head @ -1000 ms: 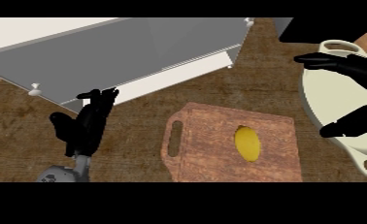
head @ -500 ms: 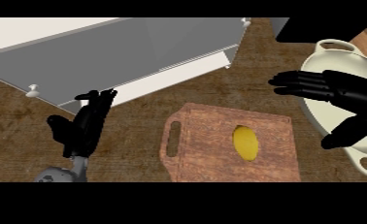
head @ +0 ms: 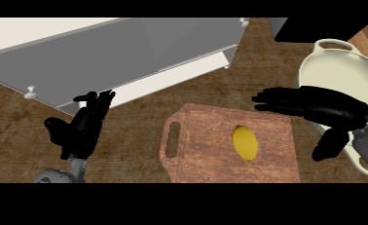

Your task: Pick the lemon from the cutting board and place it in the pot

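- Lemon (head: 245, 143): lies on the cutting board (head: 208, 160), right of the board's middle, long axis running away from the viewer; untouched.
- Right hand (head: 316, 107): above the board's far right corner, fingers (head: 277, 101) straight and close together and holding nothing, thumb hanging down; near the lemon but apart from it.
- Left hand (head: 81, 126): resting at the view's left over the desk (head: 137, 121), fingers straight and upward.
- Pot (head: 327, 70): cream, at the right edge, just beyond the right hand.
- Handling, judged: the lemon is probably light, stiff and smooth-skinned, apt to roll; best gripped across its narrow middle, thumb opposing fingers.
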Controlling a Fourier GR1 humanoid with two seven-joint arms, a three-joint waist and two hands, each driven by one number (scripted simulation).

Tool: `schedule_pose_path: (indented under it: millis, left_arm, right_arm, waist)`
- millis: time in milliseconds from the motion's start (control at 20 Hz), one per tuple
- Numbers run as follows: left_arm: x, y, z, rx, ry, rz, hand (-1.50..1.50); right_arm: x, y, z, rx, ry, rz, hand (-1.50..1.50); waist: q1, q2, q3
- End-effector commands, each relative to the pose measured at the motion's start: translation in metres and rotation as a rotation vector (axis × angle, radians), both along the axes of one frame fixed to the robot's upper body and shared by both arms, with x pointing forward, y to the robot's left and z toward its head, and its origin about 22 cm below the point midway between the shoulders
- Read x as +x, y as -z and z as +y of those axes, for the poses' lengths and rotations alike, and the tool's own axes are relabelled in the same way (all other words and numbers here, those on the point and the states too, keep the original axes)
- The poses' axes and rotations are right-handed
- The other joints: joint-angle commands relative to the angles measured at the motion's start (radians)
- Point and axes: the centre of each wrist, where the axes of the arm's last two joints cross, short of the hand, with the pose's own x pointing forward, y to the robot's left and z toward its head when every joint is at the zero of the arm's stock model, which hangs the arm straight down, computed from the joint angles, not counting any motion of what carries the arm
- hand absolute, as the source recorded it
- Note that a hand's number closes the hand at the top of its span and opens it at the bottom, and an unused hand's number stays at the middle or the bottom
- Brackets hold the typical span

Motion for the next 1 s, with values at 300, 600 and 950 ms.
schedule_pose_path:
  millis: [300, 600, 950]
  left_arm:
    - [0.038, -0.06, 0.023, 0.001, -0.09, -0.293, 0.0]
    - [0.03, -0.06, 0.021, -0.005, -0.091, -0.282, 0.0]
    - [0.036, -0.061, 0.031, -0.004, -0.108, -0.285, 0.0]
  right_arm:
    - [0.0, 0.031, 0.025, -0.022, -0.035, 0.021, -1.5]
    - [-0.012, 0.046, 0.044, 0.015, -0.056, 0.008, -1.5]
    - [-0.023, 0.071, 0.042, -0.07, -0.001, -0.044, -1.5]
  waist:
    - [0.0, -0.008, 0.016]
    - [-0.006, -0.016, 0.016]
    - [-0.016, -0.013, 0.016]
